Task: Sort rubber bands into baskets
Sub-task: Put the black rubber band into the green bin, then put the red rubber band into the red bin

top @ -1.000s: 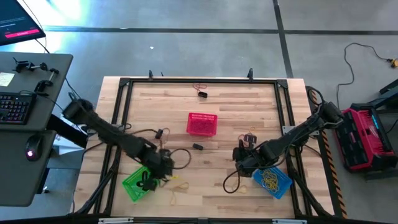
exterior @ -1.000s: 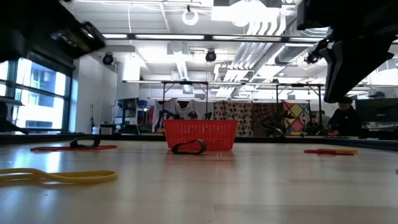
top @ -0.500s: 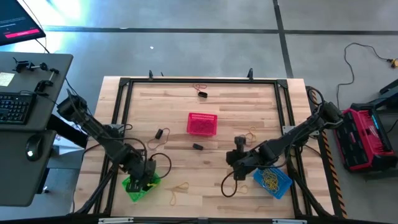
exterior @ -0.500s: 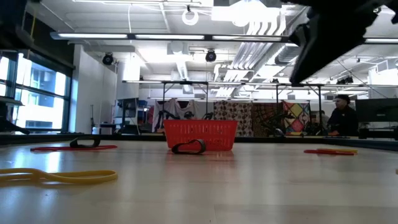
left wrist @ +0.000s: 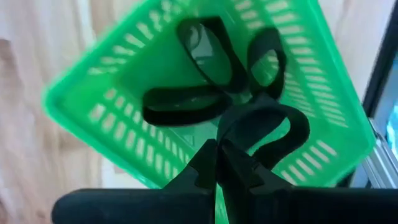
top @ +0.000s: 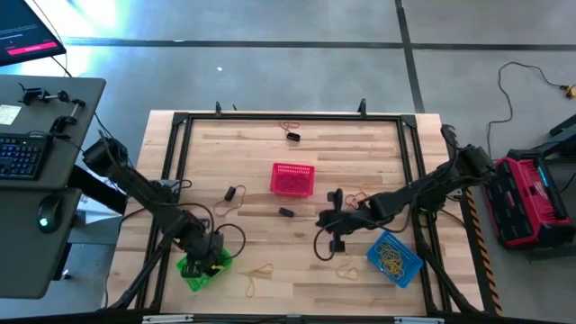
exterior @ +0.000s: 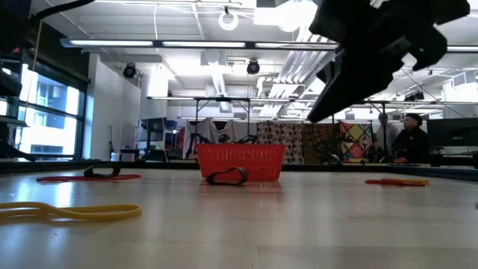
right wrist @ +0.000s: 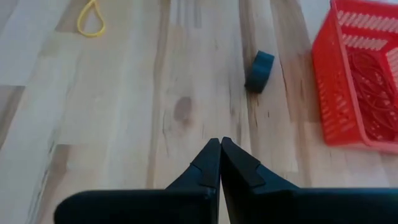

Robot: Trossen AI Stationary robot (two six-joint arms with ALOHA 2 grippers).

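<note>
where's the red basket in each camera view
High view: red basket, centre of the table.
Low view: red basket, mid-picture, far across the table.
Left wrist view: not in it; only the green basket.
Right wrist view: red basket, at the right edge.
Shared landmark: the black rubber band lying by the red basket.

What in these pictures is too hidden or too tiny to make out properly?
- Green plastic mesh basket, high view: the left arm's claw hangs over it, hiding the black rubber bands inside; only the left wrist view shows them.
- Blue plastic mesh basket, high view: its tan bands are too small to count.
- Red plastic mesh basket, right wrist view: cut off by the edge.
</note>
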